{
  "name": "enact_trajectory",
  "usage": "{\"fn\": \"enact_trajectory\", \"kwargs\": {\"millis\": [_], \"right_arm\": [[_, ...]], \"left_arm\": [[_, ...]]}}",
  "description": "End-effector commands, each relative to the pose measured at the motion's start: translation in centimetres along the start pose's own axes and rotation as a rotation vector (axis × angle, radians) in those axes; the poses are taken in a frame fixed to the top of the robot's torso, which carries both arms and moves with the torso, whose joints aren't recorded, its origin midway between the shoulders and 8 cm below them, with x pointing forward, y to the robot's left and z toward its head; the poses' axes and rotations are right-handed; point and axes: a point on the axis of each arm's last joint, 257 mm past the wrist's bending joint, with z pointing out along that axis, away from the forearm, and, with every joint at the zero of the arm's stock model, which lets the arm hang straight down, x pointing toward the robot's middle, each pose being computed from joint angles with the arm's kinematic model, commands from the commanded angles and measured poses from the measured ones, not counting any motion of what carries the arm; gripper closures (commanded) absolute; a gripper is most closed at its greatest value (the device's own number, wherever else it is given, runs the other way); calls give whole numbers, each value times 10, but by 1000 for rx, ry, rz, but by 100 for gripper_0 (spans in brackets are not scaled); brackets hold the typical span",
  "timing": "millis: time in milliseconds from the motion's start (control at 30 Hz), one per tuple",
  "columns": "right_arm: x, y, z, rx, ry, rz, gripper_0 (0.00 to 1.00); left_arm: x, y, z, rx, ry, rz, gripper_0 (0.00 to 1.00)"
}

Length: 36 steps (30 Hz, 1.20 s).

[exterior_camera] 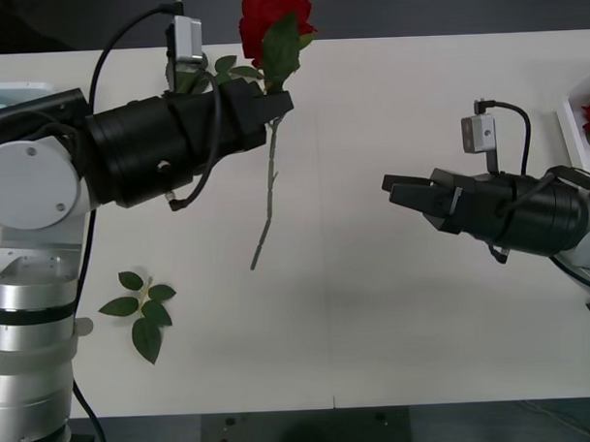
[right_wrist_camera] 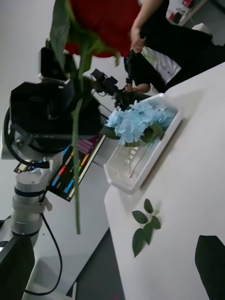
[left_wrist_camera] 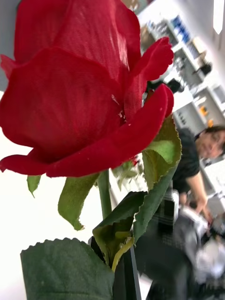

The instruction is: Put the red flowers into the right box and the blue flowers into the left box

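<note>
Your table point(exterior_camera: 376, 325) is broad and white, with the left box point(right_wrist_camera: 123, 180) on its left end, already holding blue flowers point(right_wrist_camera: 137, 121), and the right box point(exterior_camera: 571, 119) just showing its rim at the far right with some red inside. Your left gripper point(exterior_camera: 276, 100) is clamped on a red flower point(exterior_camera: 272, 20) just below the bloom, held above the far middle of the table; the stem hangs free towards you.

The right gripper point(exterior_camera: 396, 188) is moving at mid-right, facing the rose, jaws parted and holding nothing. A handover looks likely: bring the hanging stem between those parted fingers, close low on the stem, and only then release on the left.

A loose leaf sprig point(exterior_camera: 140, 309) lies near left, well apart from the rose's path to the right box. The swinging stem is the likelier snag.
</note>
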Motion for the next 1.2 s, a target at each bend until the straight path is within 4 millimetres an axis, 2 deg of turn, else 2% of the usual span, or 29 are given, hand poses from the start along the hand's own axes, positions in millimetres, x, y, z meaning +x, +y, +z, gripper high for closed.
{"fn": "enact_trajectory", "kwargs": {"millis": [33, 100, 233, 467, 700, 767, 800, 867, 933, 967, 1067, 1133, 1200], "right_arm": [[2, 34, 26, -83, -55, 26, 0], [6, 41, 38, -96, -90, 50, 0], [14, 48, 55, -120, -130, 85, 0], [31, 33, 76, -64, -140, 74, 0], [38, 23, 87, -19, -139, 54, 0], [39, 22, 87, -17, -138, 57, 18], [40, 21, 87, -14, -138, 59, 24], [43, 19, 86, -4, -128, 60, 49], [46, 16, 83, 6, -115, 59, 64], [48, 14, 82, 14, -111, 58, 71], [51, 10, 78, 28, -101, 58, 82], [51, 8, 77, 37, -96, 56, 99], [52, 7, 76, 42, -95, 58, 100]], "left_arm": [[7, -10, 28, 30, -39, 103, 100], [15, -15, 42, 41, -55, 108, 100], [25, -25, 56, 61, -68, 92, 100], [37, -45, 79, 106, -80, 22, 100], [46, -40, 92, 72, -75, 31, 100], [46, -39, 92, 71, -75, 29, 100], [46, -39, 92, 70, -75, 32, 100], [47, -40, 92, 72, -74, 29, 100], [48, -40, 92, 72, -72, 27, 100], [47, -40, 92, 72, -72, 29, 100], [47, -39, 92, 71, -71, 27, 100], [48, -38, 91, 69, -70, 27, 100], [48, -37, 91, 65, -68, 28, 100]]}}
